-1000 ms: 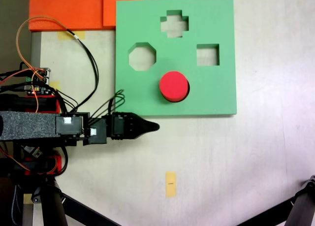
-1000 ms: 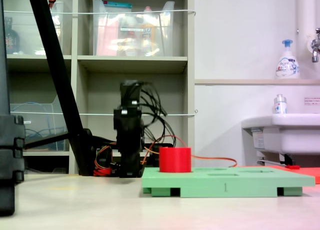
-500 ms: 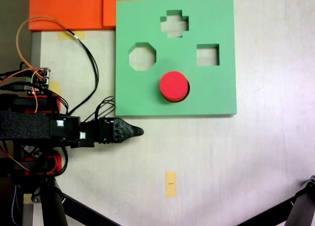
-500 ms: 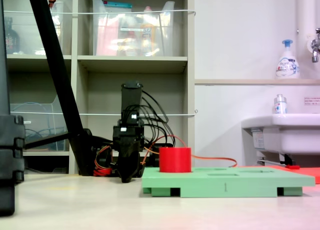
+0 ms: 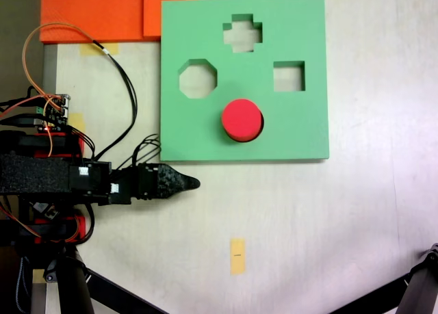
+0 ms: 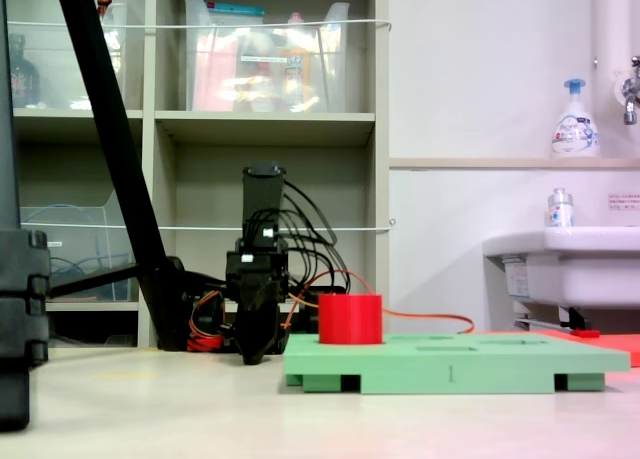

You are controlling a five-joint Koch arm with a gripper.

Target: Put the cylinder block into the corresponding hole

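Cylinder block point(image 5: 241, 119) sits upright in the corresponding hole point(image 5: 254, 134) of the green board point(image 5: 301, 122), prob. task done, so gripper point(image 5: 192, 182) rests off-board nr table w/ fingers pinched together, empty.

The red cylinder block point(image 5: 241, 118) stands upright in the green board's round hole point(image 5: 252, 137), its top well proud of the board, up and right of the gripper point(image 5: 194, 183) tip.
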